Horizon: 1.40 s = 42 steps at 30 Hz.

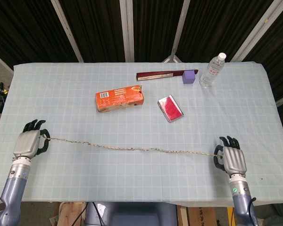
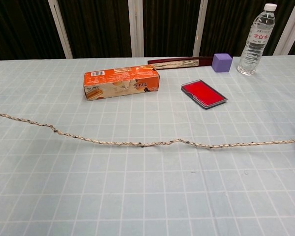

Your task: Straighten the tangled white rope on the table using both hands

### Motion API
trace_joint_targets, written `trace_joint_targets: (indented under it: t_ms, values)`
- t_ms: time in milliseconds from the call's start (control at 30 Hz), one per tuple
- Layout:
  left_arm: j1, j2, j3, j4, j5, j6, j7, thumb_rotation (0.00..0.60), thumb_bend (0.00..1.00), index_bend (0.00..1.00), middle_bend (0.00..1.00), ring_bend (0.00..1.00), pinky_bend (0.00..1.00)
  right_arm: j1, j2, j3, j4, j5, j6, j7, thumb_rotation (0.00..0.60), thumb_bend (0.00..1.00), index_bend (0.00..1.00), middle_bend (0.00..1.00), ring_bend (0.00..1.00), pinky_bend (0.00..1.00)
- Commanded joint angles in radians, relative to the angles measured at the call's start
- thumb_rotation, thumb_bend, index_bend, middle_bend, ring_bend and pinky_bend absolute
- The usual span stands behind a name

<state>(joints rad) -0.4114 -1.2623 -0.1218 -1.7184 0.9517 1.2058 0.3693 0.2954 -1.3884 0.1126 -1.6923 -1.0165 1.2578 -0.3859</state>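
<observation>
White rope [image 1: 132, 149] drawn out nearly straight between the two hands across the table [image 1: 61, 89], slight kinks mid-span, no loop visible; left hand [image 1: 29, 143] pinches one end, right hand [image 1: 232, 160] grips the other; orange box [image 1: 120, 97] and red case [image 1: 170, 108] lie beyond the rope.

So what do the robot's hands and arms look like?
Each hand, the left hand and the right hand, has a flat silver-grey back and black fingers. Below each sits a ringed silver wrist, then a smooth, rounded blue-grey arm. The right wrist has a small green light on it. Some loose cables show. Only the head view shows them.
</observation>
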Motion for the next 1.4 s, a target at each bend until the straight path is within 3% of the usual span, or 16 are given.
trace_joint_targets:
  t_ms: [33,600,1033,1100,1167,1267,1400]
  values:
    - [0.003,0.002,0.003,0.003,0.001,-0.002,-0.003,0.600,0.69,0.57,0.10,0.00,0.00,-0.001,0.001,0.002,0.005,0.005,-0.002,0.000,0.600,0.49,0.58,0.17,0.00,0.00]
    - [0.036,0.017,0.030,0.037,0.014,-0.013,-0.036,0.600,0.69,0.57,0.10,0.00,0.00,-0.002,0.001,0.006,0.033,0.035,-0.013,-0.014,0.600,0.49,0.58,0.17,0.00,0.00]
    - [0.036,-0.029,0.050,0.066,0.001,-0.031,0.008,0.600,0.69,0.57,0.10,0.00,0.00,0.001,-0.013,-0.002,0.051,0.040,-0.025,-0.028,0.600,0.49,0.58,0.17,0.00,0.00]
    - [0.036,-0.027,0.052,0.068,-0.011,-0.035,0.021,0.600,0.69,0.55,0.09,0.00,0.00,0.001,-0.012,-0.002,0.051,0.040,-0.026,-0.027,0.600,0.49,0.54,0.17,0.00,0.00]
    - [0.032,-0.015,0.058,0.072,-0.032,-0.045,0.051,0.600,0.66,0.53,0.07,0.00,0.00,0.002,-0.006,-0.005,0.047,0.041,-0.035,-0.031,0.600,0.49,0.42,0.17,0.00,0.00]
    - [0.028,-0.002,0.060,0.067,-0.053,-0.054,0.077,0.600,0.51,0.43,0.03,0.00,0.00,0.003,-0.002,-0.007,0.042,0.038,-0.039,-0.029,0.600,0.49,0.22,0.15,0.00,0.00]
    - [0.025,0.016,0.064,0.063,-0.079,-0.063,0.099,0.600,0.30,0.31,0.00,0.00,0.00,0.003,0.002,-0.010,0.036,0.028,-0.041,-0.024,0.600,0.49,0.07,0.09,0.00,0.00]
